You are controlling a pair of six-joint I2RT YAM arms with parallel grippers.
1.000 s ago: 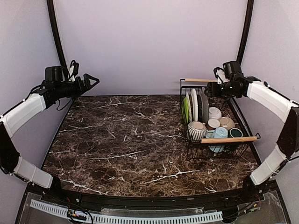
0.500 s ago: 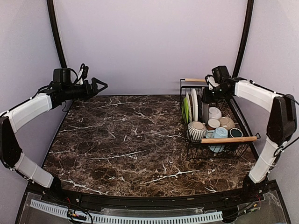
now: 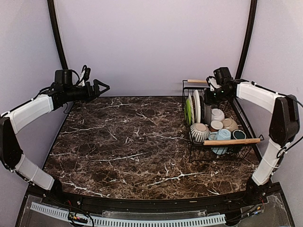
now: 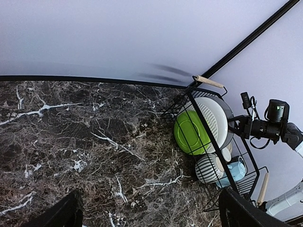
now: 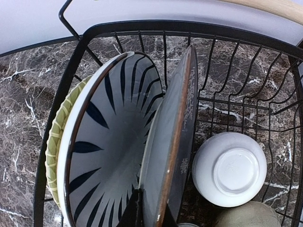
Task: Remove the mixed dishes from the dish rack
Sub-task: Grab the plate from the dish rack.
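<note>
The dish rack stands at the table's right side with the mixed dishes in it. Upright at its far end are a lime-green plate, a black-striped white plate and a dark grey plate. My right gripper is shut on the dark grey plate's brown rim, one finger on each face. A white bowl lies upside down beside it. A striped grey bowl and a light blue mug lie nearer the front. My left gripper hangs open and empty over the table's far left corner.
The rack's black wire wall curves close around the plates. A second wooden handle sits at the rack's far end, just left of my right wrist. A dark green mug and tan cups lie at the rack's right side. Purple walls enclose the dark marble table.
My right gripper has moved left and down to the plates and closed on the dark grey plate's rim. My left gripper has drifted slightly right and stayed open.
</note>
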